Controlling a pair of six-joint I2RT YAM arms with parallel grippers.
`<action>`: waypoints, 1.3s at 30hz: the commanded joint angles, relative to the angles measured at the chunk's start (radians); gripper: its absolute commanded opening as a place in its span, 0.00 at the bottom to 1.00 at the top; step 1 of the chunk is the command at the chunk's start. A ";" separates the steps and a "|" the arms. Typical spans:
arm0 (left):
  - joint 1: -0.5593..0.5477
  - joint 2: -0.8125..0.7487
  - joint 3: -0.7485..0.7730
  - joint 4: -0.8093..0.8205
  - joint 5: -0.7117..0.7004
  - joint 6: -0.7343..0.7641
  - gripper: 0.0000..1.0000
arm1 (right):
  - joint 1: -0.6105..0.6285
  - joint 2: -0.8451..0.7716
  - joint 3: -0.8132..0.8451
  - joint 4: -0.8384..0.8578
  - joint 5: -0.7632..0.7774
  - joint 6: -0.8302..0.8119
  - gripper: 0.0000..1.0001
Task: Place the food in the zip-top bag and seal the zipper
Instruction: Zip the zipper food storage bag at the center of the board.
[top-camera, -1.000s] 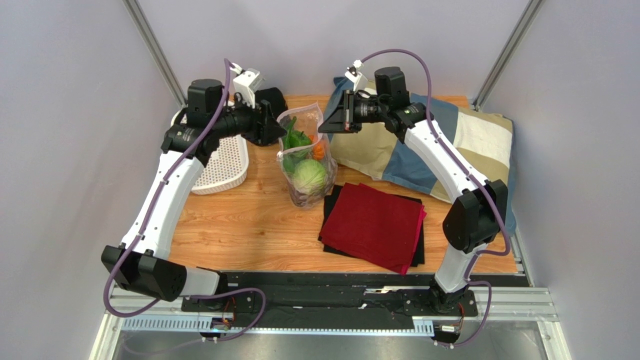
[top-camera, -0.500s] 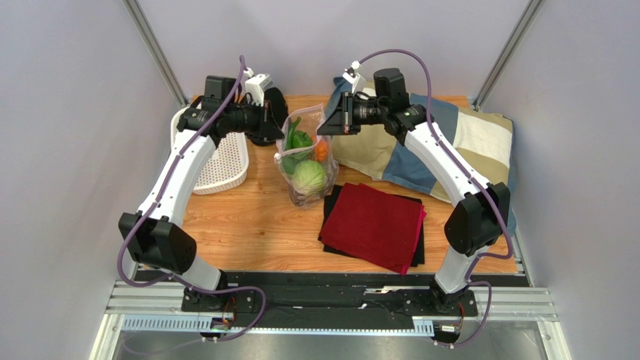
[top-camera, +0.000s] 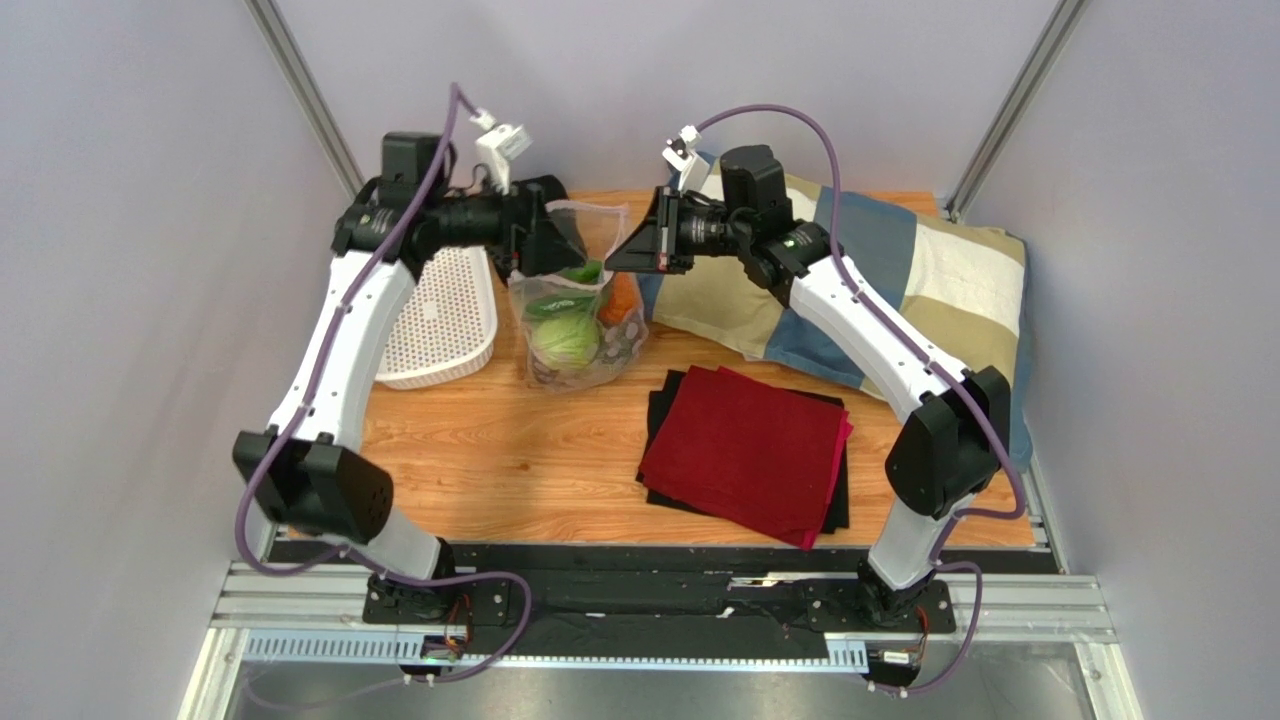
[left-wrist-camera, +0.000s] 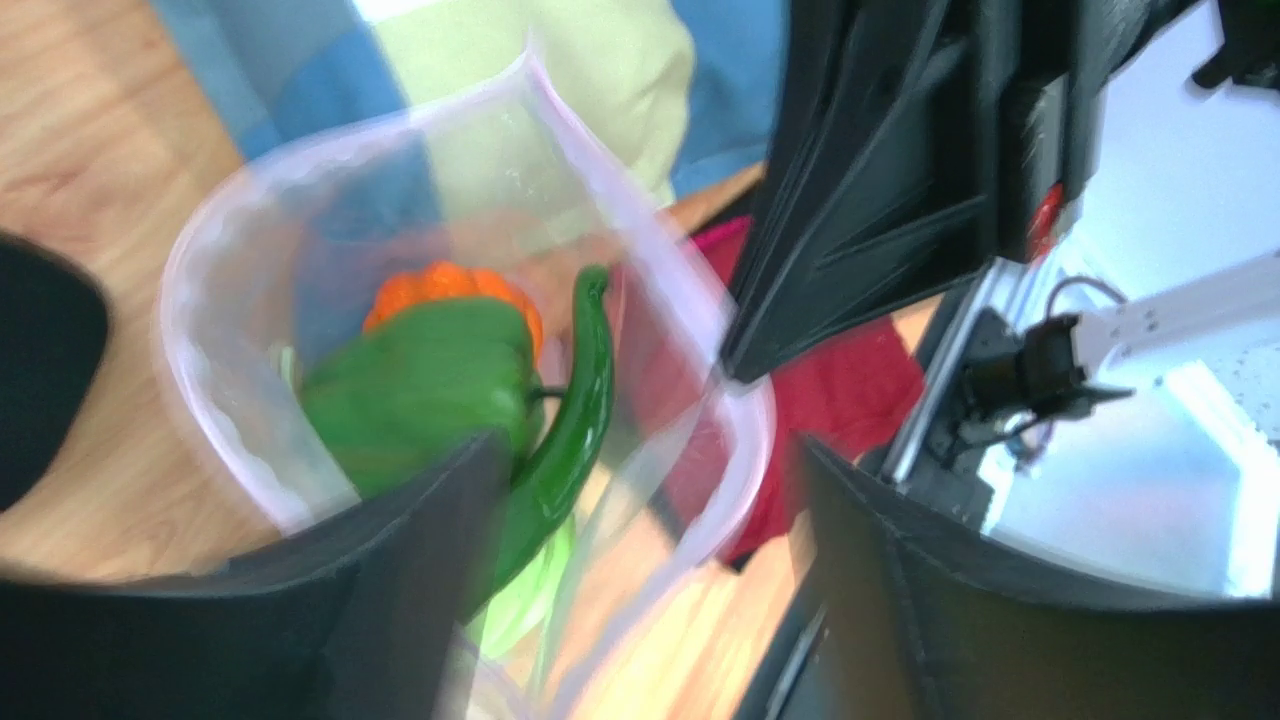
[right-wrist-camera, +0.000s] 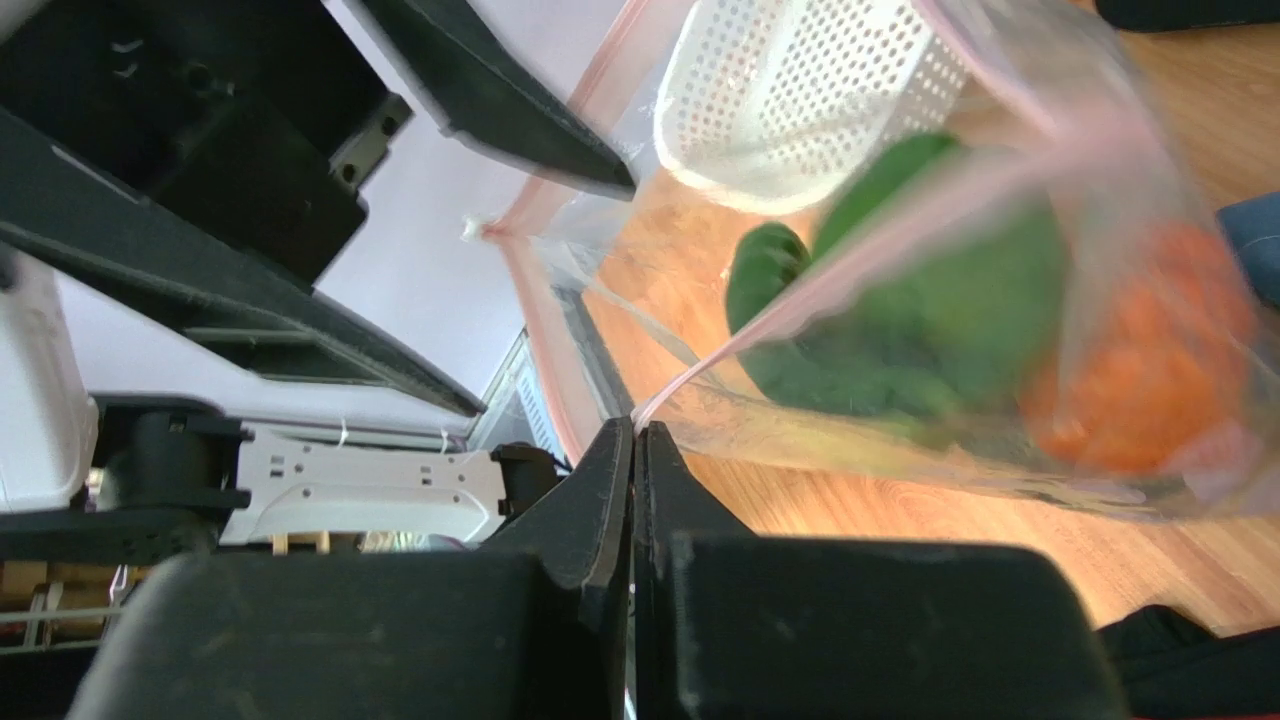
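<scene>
The clear zip-top bag (top-camera: 579, 308) stands open on the table between my two grippers. Inside it I see a pale green cabbage (top-camera: 565, 339), an orange pumpkin (top-camera: 618, 305) and green peppers (left-wrist-camera: 428, 383). I cannot make out the melon or the eggplant. My right gripper (right-wrist-camera: 634, 431) is shut on the bag's pink-white zipper (right-wrist-camera: 549, 368) at its right rim (top-camera: 643, 252). My left gripper (left-wrist-camera: 646, 450) is open, its fingers (left-wrist-camera: 376, 600) wide apart around the bag's left rim (top-camera: 529, 248).
A white perforated basket (top-camera: 436, 315) lies left of the bag. A red cloth (top-camera: 747, 447) on a black one lies at the front right. A patchwork cushion (top-camera: 902, 285) fills the back right.
The right gripper and the bag have shifted left. The left arm is still at the bag's left rim. The right gripper has kept its hold on the zipper.
</scene>
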 joint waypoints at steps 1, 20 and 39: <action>0.180 -0.271 -0.392 0.440 0.121 -0.210 0.99 | -0.020 -0.025 -0.016 0.074 0.047 0.031 0.00; 0.351 -0.678 -0.964 0.773 0.218 0.136 0.83 | -0.014 -0.031 -0.025 0.065 0.004 0.003 0.00; 0.191 -0.536 -1.024 1.069 0.178 0.190 0.53 | -0.009 -0.040 -0.027 0.055 -0.033 -0.058 0.00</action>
